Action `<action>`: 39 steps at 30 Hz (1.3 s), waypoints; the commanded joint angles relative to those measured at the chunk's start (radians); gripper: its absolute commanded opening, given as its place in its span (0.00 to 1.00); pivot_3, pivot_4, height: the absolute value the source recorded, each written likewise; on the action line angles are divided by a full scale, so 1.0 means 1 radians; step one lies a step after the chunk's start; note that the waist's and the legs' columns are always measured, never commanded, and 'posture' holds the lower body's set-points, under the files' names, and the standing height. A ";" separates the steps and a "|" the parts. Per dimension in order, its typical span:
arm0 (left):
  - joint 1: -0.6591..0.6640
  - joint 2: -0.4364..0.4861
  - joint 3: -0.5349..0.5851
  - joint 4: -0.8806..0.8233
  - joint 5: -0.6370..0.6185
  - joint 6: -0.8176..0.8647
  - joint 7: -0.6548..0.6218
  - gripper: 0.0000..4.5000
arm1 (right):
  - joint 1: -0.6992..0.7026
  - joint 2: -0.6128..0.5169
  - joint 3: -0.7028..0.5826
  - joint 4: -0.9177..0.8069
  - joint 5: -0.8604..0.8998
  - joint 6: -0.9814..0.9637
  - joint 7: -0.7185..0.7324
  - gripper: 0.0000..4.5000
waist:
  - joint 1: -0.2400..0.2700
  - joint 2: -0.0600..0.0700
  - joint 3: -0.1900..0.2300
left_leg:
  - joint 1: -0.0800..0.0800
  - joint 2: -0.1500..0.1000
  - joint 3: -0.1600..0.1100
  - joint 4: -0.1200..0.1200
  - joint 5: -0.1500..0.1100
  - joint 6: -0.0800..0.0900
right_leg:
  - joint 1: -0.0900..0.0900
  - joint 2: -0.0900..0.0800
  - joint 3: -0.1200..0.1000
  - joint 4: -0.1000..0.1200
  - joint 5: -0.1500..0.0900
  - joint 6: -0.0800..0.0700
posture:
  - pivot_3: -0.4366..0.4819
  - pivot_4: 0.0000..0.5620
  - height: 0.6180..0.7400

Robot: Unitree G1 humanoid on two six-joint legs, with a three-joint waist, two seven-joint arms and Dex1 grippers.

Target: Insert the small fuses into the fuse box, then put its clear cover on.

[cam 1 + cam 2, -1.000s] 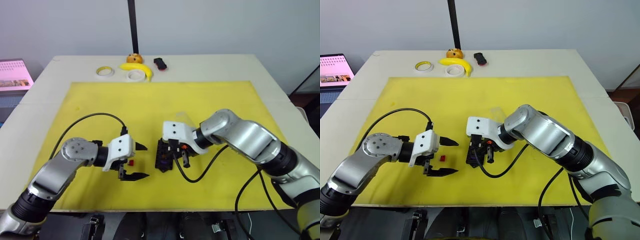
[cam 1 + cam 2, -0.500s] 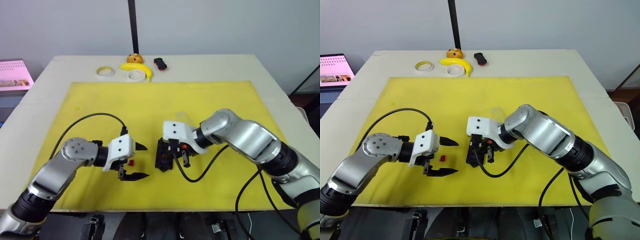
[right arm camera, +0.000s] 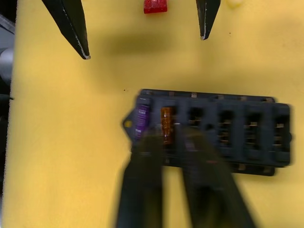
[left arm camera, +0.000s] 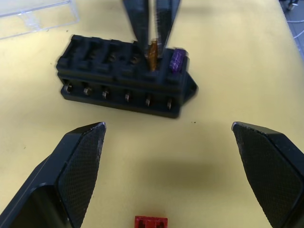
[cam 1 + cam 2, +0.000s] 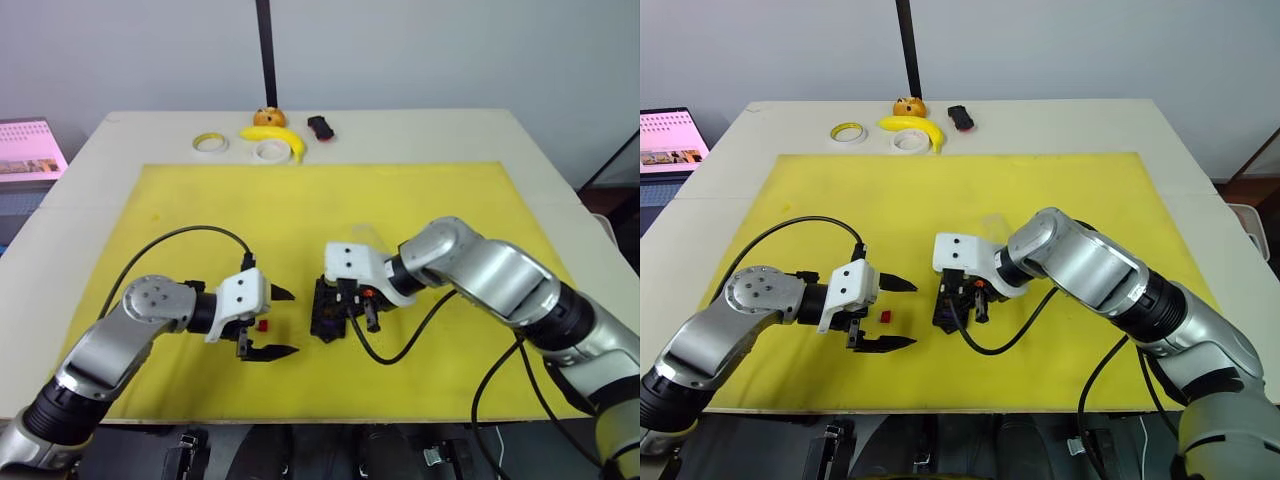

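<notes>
Lower centre of the frame: the left gripper, jaws spread wide, brackets a red fuse lying on the yellow mat. Just right of it, the right gripper is just opening around an orange fuse in a slot of the fuse box, beside a seated purple fuse. The clear cover lies beyond the box. Upper centre: tape rolls and a banana.
</notes>
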 commanded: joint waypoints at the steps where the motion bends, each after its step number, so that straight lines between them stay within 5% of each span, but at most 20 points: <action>1: -0.014 -0.004 0.005 -0.016 -0.001 -0.005 0.001 1.00 | -0.020 -0.001 -0.032 0.002 0.004 0.006 -0.001 0.54 | 0.001 0.000 0.000 | 0.000 0.000 0.000 0.000 0.000 0.000 | 0.000 0.000 0.000 0.000 0.000 0.000 | 0.48 0.27 1.00; 19: -0.020 -0.001 0.008 -0.006 0.004 -0.011 -0.002 1.00 | 0.062 0.008 -0.241 -0.007 0.103 -0.165 0.059 0.54 | 0.002 0.000 0.000 | 0.000 0.000 0.000 0.000 0.000 0.000 | 0.000 0.000 0.000 0.000 0.000 0.000 | 0.48 0.27 1.00; 22: -0.022 0.000 0.012 -0.001 0.004 -0.012 -0.001 1.00 | 0.140 0.022 -0.274 -0.009 0.096 -0.271 0.053 0.34 | 0.003 0.000 0.000 | -0.001 0.000 0.000 0.000 0.000 0.000 | 0.000 0.000 0.000 0.000 0.000 0.000 | 0.48 0.27 1.00; 25: -0.025 0.000 0.015 0.002 0.003 -0.011 0.001 1.00 | 0.197 0.025 -0.283 -0.015 0.098 -0.325 0.057 0.01 | 0.002 0.000 0.000 | -0.001 0.000 0.000 0.000 0.000 0.000 | 0.000 0.000 0.000 0.000 0.000 0.000 | 0.48 0.27 1.00; 39: -0.034 0.005 0.017 0.007 0.004 -0.011 -0.003 1.00 | 0.317 0.073 -0.300 0.065 0.065 -0.452 0.023 0.01 | 0.002 0.000 0.000 | 0.000 0.000 0.000 0.000 0.000 0.000 | 0.000 0.000 0.000 0.000 0.000 0.000 | 0.48 0.27 1.00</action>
